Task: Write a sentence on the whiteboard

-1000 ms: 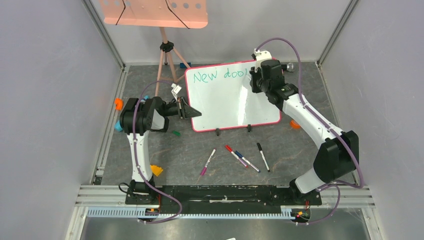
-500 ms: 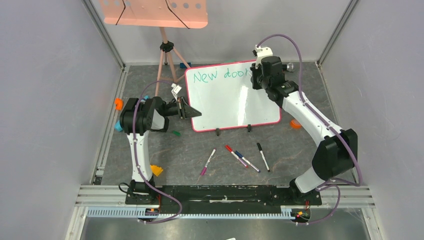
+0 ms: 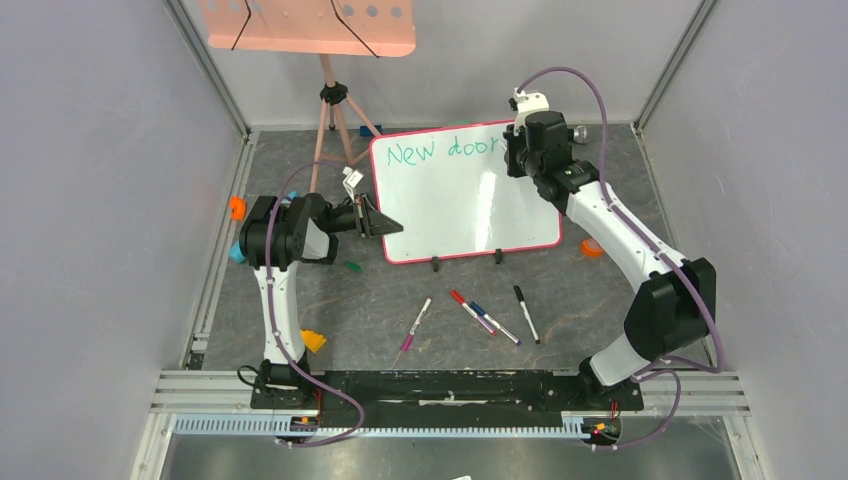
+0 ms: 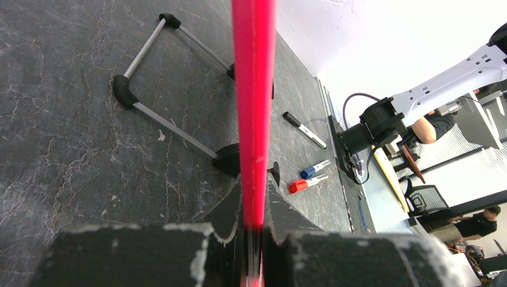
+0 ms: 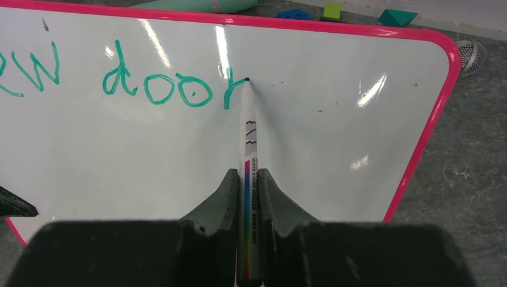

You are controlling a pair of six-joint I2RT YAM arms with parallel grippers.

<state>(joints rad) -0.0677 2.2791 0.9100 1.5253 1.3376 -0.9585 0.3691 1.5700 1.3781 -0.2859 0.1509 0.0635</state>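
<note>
Writing is partly done. The sentence [image 5: 158,86] reads "New door" in green on one line near the top edge of the whiteboard [image 3: 470,205]. The surface below is blank, so more text appears to be left. The right pincer [image 5: 246,174] is clamped on a whiteboard marker [image 5: 248,137], whose tip touches the board at the "r". The left pincer [image 4: 256,200] grips the board's pink-red frame. The glossy board stands at the far middle of the table [image 3: 380,290].
</note>
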